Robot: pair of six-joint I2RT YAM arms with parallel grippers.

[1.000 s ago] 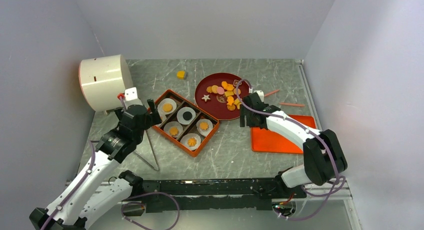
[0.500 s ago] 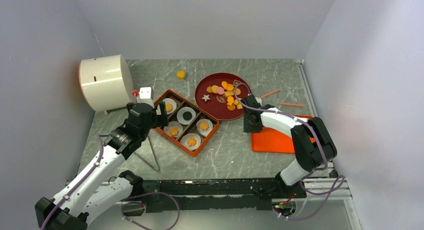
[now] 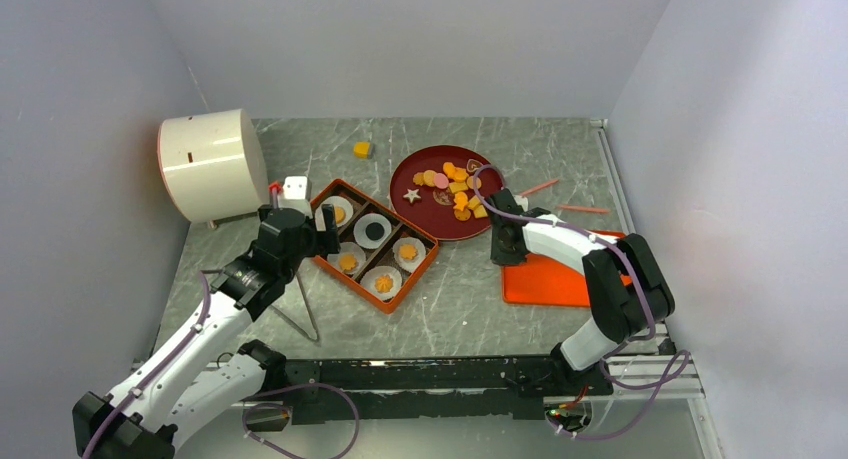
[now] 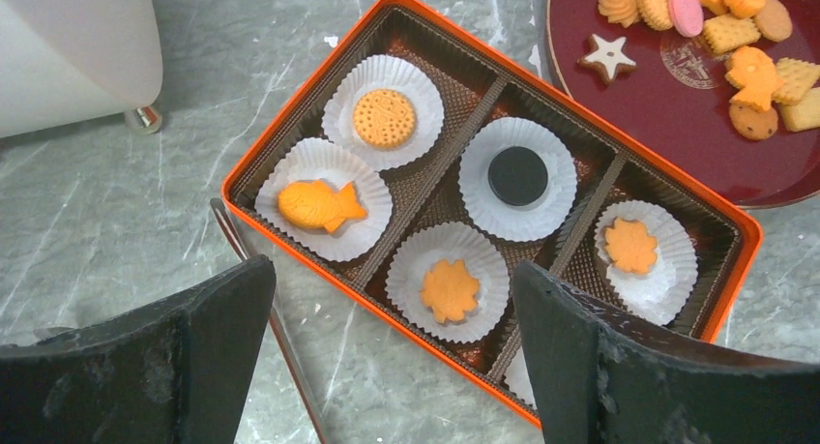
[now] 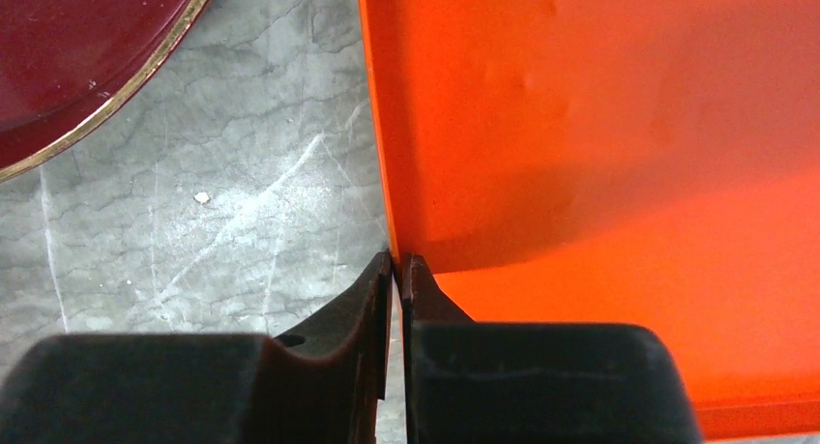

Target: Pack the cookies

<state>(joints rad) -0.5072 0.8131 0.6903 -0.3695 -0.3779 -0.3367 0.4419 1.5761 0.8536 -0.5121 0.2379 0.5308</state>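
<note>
Loose cookies (image 3: 452, 185) lie heaped on a dark red plate (image 3: 430, 211). The orange box (image 3: 418, 270) holds white paper cups with a round cookie (image 4: 385, 117), a fish (image 4: 314, 204), a dark round (image 4: 517, 175) and three flower shapes (image 4: 450, 289). My left gripper (image 4: 387, 275) hovers open over the box's near rim with nothing between its fingers. At the left edge of the flat orange lid (image 5: 600, 173), my right gripper (image 5: 396, 262) is shut on the lid's thin rim. In the top view that gripper (image 3: 503, 245) sits low on the table.
A white drum-shaped container (image 3: 205, 164) stands at the back left. One yellow cookie (image 3: 362, 149) lies alone on the table behind the box. Two pink sticks (image 3: 583, 208) lie right of the plate. A thin metal rod (image 3: 302, 297) slants near the box's front-left.
The right gripper dropped to the lid's left edge and closed on it. The left arm moved a little right toward the box with its jaws wide.
</note>
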